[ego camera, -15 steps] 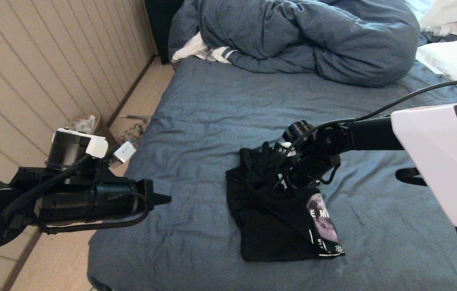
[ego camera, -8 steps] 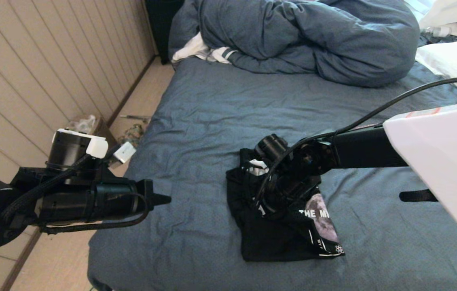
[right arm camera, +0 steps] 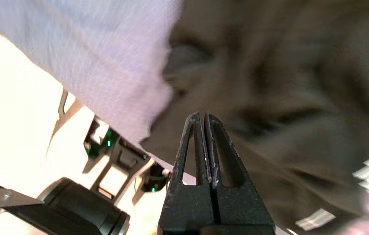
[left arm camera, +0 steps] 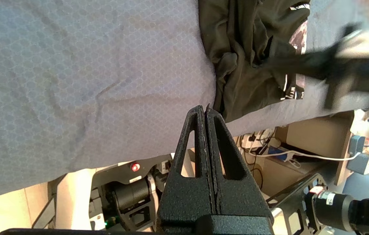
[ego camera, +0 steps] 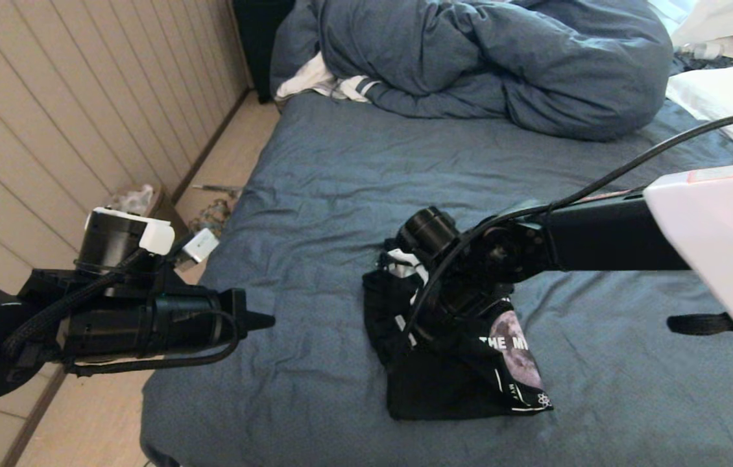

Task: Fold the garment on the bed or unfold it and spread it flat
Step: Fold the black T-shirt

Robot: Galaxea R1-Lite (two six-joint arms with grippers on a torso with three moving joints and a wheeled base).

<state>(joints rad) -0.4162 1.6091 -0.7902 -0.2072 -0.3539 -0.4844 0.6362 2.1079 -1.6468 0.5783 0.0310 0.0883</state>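
Bed [ego camera: 340, 168] under a wrinkled slate-blue sheet.
A crumpled black T-shirt [ego camera: 451, 383] lies directly beneath the right end effector [right arm camera: 205, 114]; a bunched blue duvet [ego camera: 503, 58] and white pillows [ego camera: 723, 97] lie well beyond it, at the far end.

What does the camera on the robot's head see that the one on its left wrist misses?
Only the head view shows the bunched blue duvet, a white pillow and the panelled wall. Only the left wrist view shows cables under the bed's edge. Both show the black T-shirt crumpled on the blue sheet, with the right arm over it.
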